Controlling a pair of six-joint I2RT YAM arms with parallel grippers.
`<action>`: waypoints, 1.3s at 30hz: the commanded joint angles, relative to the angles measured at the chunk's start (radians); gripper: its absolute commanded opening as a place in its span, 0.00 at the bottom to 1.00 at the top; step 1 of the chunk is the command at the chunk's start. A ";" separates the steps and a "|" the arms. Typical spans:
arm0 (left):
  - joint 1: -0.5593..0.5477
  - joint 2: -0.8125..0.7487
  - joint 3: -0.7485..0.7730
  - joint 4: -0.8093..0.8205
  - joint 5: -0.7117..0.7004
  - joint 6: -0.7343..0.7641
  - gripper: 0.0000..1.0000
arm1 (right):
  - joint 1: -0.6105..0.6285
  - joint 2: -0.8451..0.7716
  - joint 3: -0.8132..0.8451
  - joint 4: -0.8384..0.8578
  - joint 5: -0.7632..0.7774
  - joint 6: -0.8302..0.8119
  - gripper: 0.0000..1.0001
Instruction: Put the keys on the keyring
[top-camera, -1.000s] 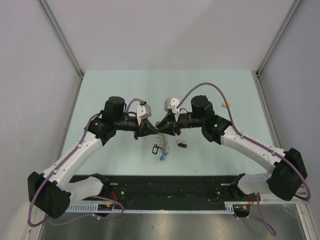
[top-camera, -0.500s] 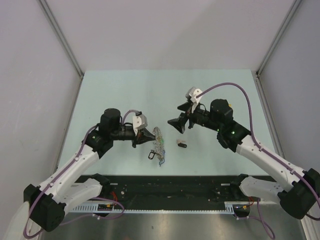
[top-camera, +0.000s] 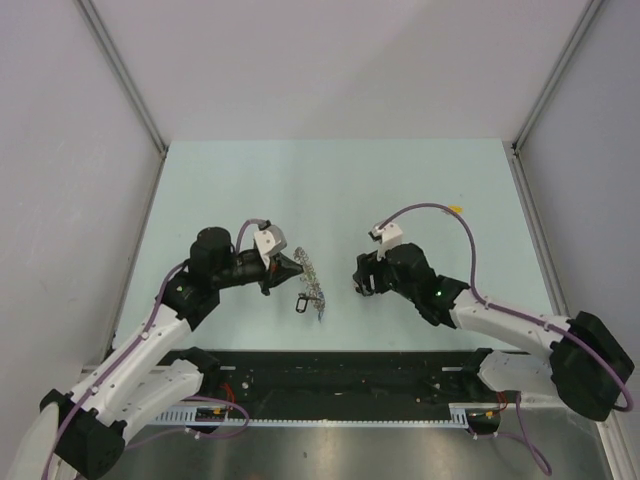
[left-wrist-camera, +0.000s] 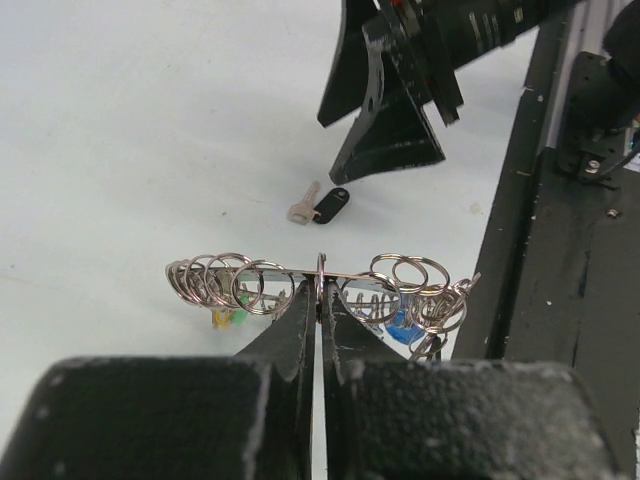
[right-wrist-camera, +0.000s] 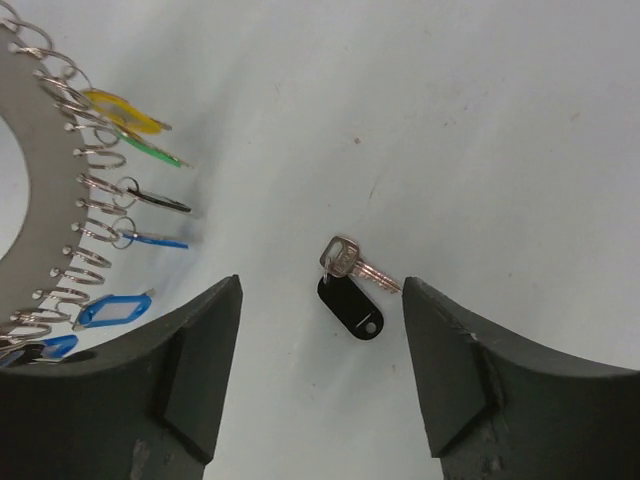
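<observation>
My left gripper (top-camera: 293, 268) is shut on the keyring (top-camera: 312, 283), a grey band strung with many small wire rings and coloured tags. In the left wrist view its jaws pinch the band's edge (left-wrist-camera: 320, 272), holding it off the table. My right gripper (top-camera: 362, 279) is open, low over the black-tagged key. In the right wrist view that key (right-wrist-camera: 352, 288) lies flat on the table between my open fingers (right-wrist-camera: 205, 340), untouched; it also shows in the left wrist view (left-wrist-camera: 322, 205). The yellow-tagged key (top-camera: 455, 210) lies far right on the table. The keyring shows at the left of the right wrist view (right-wrist-camera: 45, 200).
The pale green table (top-camera: 330, 180) is bounded by grey walls at the back and sides. A black rail (top-camera: 340, 375) runs along the near edge by the arm bases. My right gripper's fingers (left-wrist-camera: 390, 120) hang just beyond the keyring in the left wrist view.
The two grippers have drawn apart from the middle. My left arm pulled the keyring left and nearer. My right gripper swung right, then came down open over the black-tagged key.
</observation>
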 joint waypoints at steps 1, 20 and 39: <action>0.001 -0.031 -0.008 0.051 -0.067 -0.033 0.00 | 0.042 0.099 -0.015 0.140 0.129 0.053 0.66; 0.010 -0.022 -0.002 0.018 -0.097 -0.003 0.01 | 0.082 0.340 -0.084 0.384 0.132 0.056 0.30; 0.013 -0.018 0.000 0.018 -0.085 -0.005 0.00 | 0.095 0.391 -0.098 0.398 0.160 0.025 0.23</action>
